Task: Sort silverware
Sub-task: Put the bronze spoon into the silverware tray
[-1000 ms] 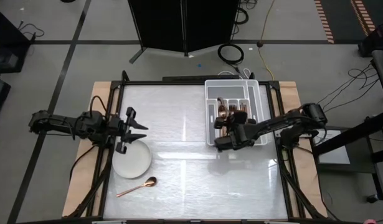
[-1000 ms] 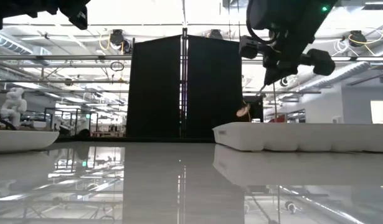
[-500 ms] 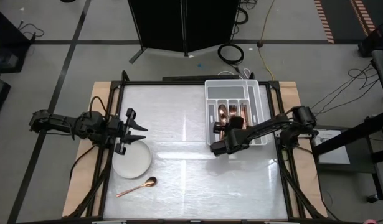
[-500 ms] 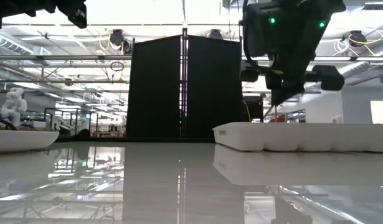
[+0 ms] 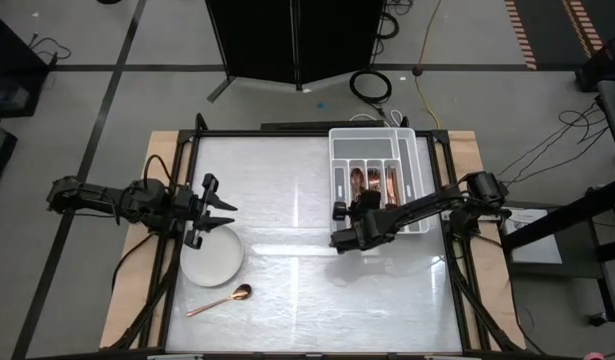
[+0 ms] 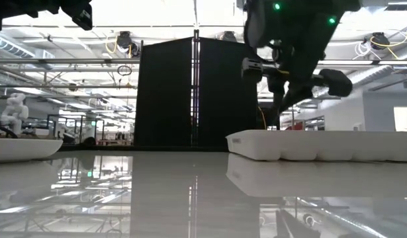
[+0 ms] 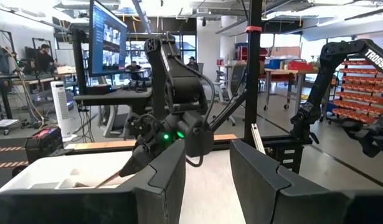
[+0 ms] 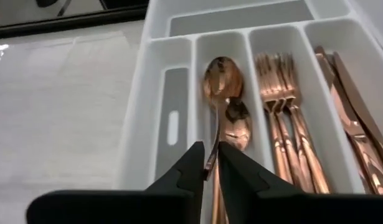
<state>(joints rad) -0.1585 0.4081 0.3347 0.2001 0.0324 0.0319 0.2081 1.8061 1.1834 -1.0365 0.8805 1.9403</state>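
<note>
One spoon [image 5: 218, 300] is left out on the table [image 5: 297, 290], lying near the front-left edge just beside the round white plate [image 5: 211, 255]; the rest of the silverware [image 8: 291, 112] lies sorted in the white compartmented tray [image 5: 419, 170] at the far right, spoons [image 8: 223, 93] in one slot, forks [image 8: 279, 93] in the next, knives [image 8: 353, 106] beyond them. These pieces look thin, rigid and light, and their polished copper finish is probably slippery, so the stray spoon would best be pinched across its slim handle near the middle, where it balances, not on the rounded bowl. Lying flat on a glossy table, it gives little to get under, so the fingers would need to come down close on either side. The right gripper [image 8: 211, 163] hangs over the near end of the tray's spoon slot, its fingers only a narrow slit apart with a spoon handle showing in the gap; whether they grip it or have just let go, I cannot tell. The left gripper [image 5: 219, 210] waits at the left over the plate's far edge, fingers [image 7: 163, 180] spread and holding nothing.
</note>
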